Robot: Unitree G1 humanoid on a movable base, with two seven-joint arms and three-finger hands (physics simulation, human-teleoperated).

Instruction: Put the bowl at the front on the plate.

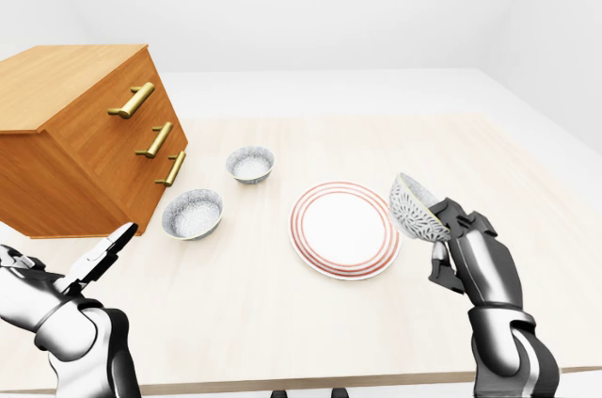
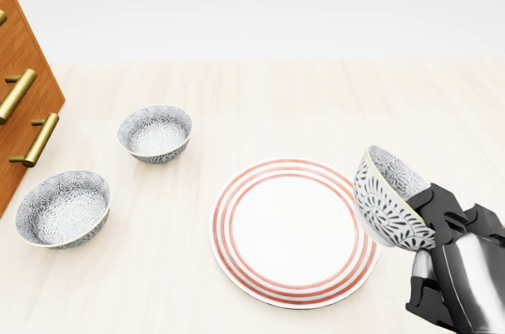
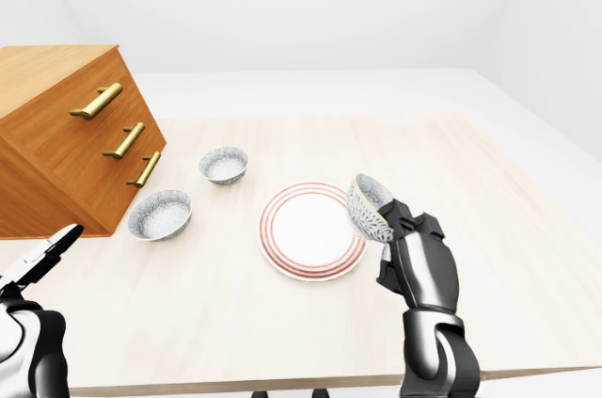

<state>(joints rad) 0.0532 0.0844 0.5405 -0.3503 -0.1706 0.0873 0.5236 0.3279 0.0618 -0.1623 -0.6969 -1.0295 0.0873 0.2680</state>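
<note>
My right hand (image 2: 430, 219) is shut on a patterned grey-white bowl (image 2: 388, 197), held tilted just above the right rim of the white plate with red rings (image 2: 289, 229). The bowl's opening faces up and to the right. Two more patterned bowls rest on the table: one (image 2: 63, 208) at the left next to the drawers, the other (image 2: 155, 133) further up. My left hand (image 1: 99, 257) hovers at the lower left of the left-eye view, fingers spread, holding nothing.
A wooden chest of drawers (image 1: 85, 135) with brass handles stands on the table's left side. The pale wooden table (image 1: 282, 323) ends at the bottom of the eye views. White floor and walls lie beyond.
</note>
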